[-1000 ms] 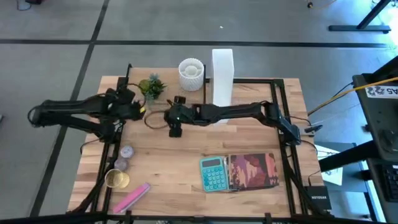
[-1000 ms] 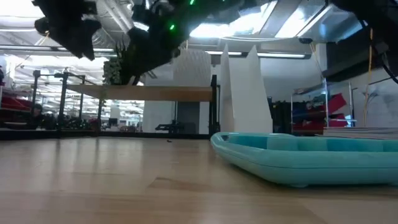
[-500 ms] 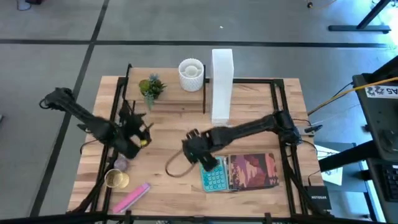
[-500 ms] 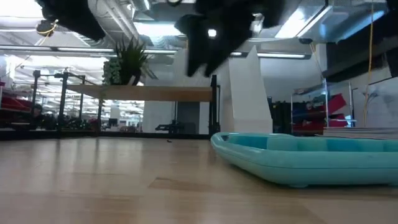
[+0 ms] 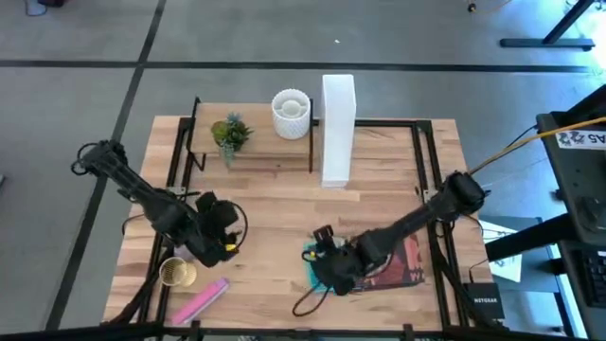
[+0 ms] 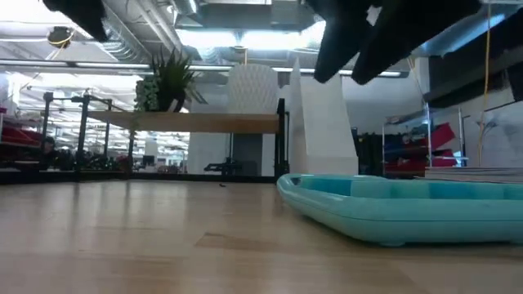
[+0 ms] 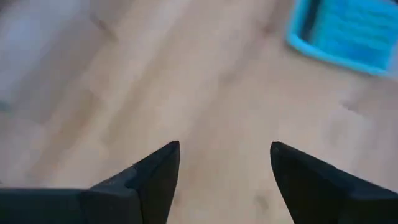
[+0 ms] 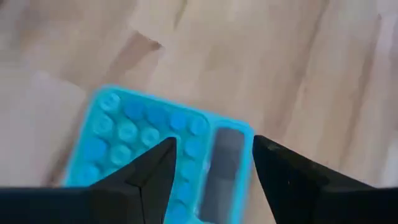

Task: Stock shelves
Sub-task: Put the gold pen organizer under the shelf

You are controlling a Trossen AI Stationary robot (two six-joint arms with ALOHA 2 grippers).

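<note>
The shelves point(image 5: 254, 153) stand at the table's far left, a light-wood board point(image 6: 192, 122) on black posts. On the board are a small potted plant point(image 5: 230, 133) and a white ribbed vase point(image 5: 291, 112). A teal calculator point(image 8: 155, 146) lies flat near the table's front, next to a book point(image 5: 393, 260). My right gripper point(image 8: 213, 142) hovers open just above the calculator point(image 5: 314, 258), touching nothing. My left gripper point(image 7: 224, 146) is open over bare wood at the near left, left of the calculator point(image 7: 348, 31).
A tall white file box point(image 5: 338, 128) stands right of the shelves. A gold cup point(image 5: 176, 273) and a pink object point(image 5: 199, 301) lie at the near left corner, close to my left gripper point(image 5: 225, 239). Bare wood shows between the shelves and the calculator point(image 6: 400, 208).
Both grippers have left the shelves and swept toward the table's near edge. My right gripper went near and right, ending over the calculator. My left gripper went from the shelf's left end to the near left, beside the gold cup.
</note>
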